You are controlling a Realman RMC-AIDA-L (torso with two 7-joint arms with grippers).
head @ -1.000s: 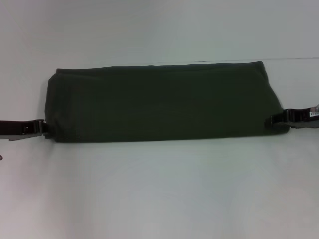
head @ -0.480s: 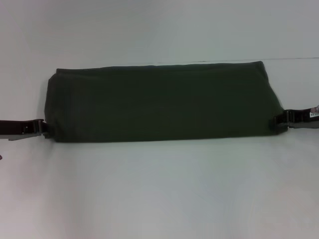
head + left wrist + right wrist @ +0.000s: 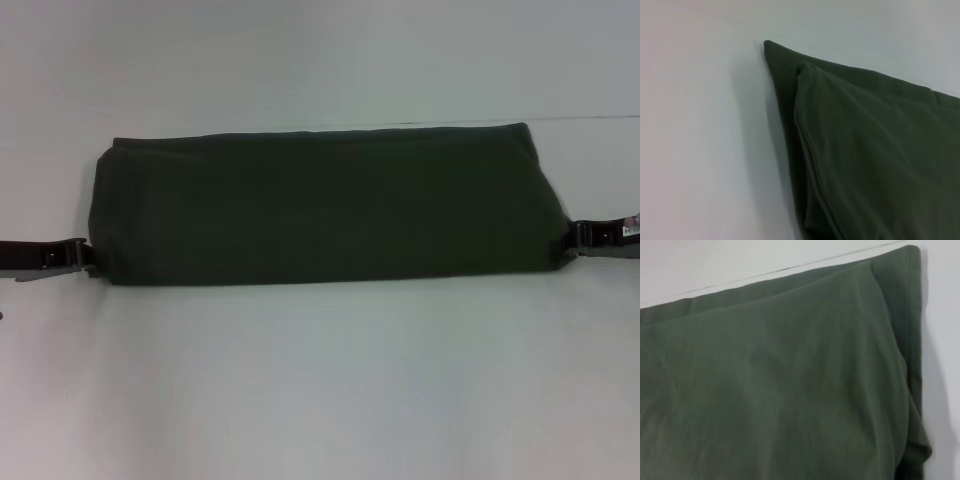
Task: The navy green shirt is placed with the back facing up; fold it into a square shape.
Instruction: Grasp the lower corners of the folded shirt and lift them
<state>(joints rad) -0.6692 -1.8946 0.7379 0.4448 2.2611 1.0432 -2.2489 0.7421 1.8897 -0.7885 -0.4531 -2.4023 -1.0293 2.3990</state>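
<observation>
The navy green shirt [image 3: 320, 205] lies flat on the white table as a long, wide band, folded over itself with no lettering showing. My left gripper [image 3: 86, 256] sits low on the table at the band's left end, near its front corner, touching the cloth edge. At the band's right end, near the front corner, my right gripper [image 3: 577, 238] is just at the cloth's edge. The left wrist view shows the layered left end of the shirt [image 3: 865, 150]. The right wrist view shows the right end of the shirt [image 3: 790, 375] with its folded edge.
The white table [image 3: 320, 380] spreads bare in front of the shirt and behind it. A thin dark seam line [image 3: 590, 119] runs across the table at the back right, level with the shirt's far edge.
My right gripper has nearly closed at the shirt's right end, and the cloth there has settled. The left gripper and the rest of the shirt have stayed put.
</observation>
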